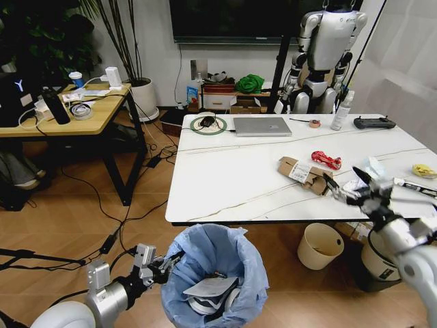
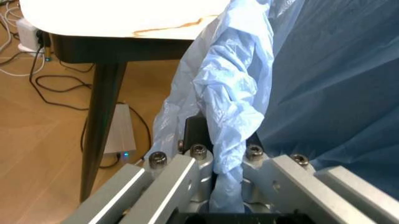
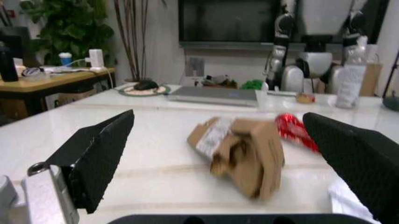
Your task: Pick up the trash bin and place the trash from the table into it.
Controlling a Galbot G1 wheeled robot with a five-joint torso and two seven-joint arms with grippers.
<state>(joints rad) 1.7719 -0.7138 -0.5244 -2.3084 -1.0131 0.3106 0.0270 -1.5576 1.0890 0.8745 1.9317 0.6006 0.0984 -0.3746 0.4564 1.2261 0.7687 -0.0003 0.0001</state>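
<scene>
- Trash bin, small and round, lined with a crinkly light-blue plastic bag [image 1: 217, 273]: hangs off the floor just beside the near edge of the table, mouth up. Its rim sits between the left gripper's [image 1: 164, 265] fingers, which are clamped on the bag fold and the wall beneath; the left wrist view shows blue film [image 2: 234, 112] pinched between the metal fingers. Judged: the rim hold keeps the opening clear and level so litter can drop in.
- Inside the bin: white and dark scraps [image 1: 208, 290] already lie at the bottom.
- Torn brown cardboard box with a white label [image 1: 304, 174]: lies flat on the table, straight ahead of the right gripper's [image 1: 348, 186] jaws and centred in the gap between them in the right wrist view [image 3: 243, 151]. Jaws spread wide, nothing held, not yet touching the box. Judged: the open stance is set to straddle the box.
- Red crinkled wrapper [image 1: 326, 160]: just beyond the box, farther from the right jaws.
- Crumpled white tissues [image 1: 362, 179]: just beside the right fingers, on the outer side.
- Yellow peel [image 1: 424, 170]: well off to the right gripper's outer side.
- White marble-look table with black edge [image 1: 225, 198]: the bin is held below its top, near the front edge. Judged: this keeps the carry short.
</scene>
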